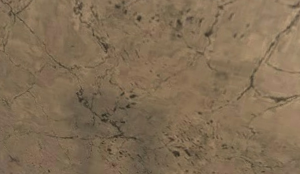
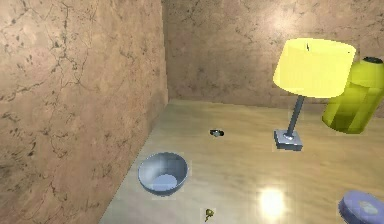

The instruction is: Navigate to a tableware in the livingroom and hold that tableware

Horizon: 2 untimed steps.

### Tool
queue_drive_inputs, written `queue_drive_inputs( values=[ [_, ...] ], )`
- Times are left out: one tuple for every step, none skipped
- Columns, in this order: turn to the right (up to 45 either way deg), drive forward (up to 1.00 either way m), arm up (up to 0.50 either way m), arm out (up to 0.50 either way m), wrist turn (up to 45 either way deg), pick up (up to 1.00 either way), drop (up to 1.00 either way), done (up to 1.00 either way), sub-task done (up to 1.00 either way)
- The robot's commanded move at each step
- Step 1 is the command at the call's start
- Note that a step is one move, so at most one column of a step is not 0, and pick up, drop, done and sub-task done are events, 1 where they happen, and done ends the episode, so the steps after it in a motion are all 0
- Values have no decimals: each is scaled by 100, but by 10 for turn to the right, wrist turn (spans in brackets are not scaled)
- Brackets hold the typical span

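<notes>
Bowl (image 2: 163, 173) sits by the surface's (image 2: 240, 150) wall-side edge; the reach should line up squarely; the pincer's state cannot be told.

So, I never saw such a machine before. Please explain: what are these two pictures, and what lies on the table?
It is a wheeled robot with one extending arm and a two-finger gripper, in a simulated house. Both pictures come from its own cameras. The forward view looks ahead and somewhat down, at a brown cracked stone surface. The arm side view looks toward the side where the arm reaches. There a pale tabletop stands in a corner between similar stone walls. On it are a blue-grey bowl, a lamp with a yellow shade, a yellow-green vessel, a small dark thing, a tiny yellowish thing, and at the bottom right a bluish dish.
</notes>
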Motion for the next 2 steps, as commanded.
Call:
queue_drive_inputs(
  values=[
    [0, 0, 38, 0, 0, 0, 0, 0, 0],
    [0, 0, 0, 16, 0, 0, 0, 0, 0]
  ],
)
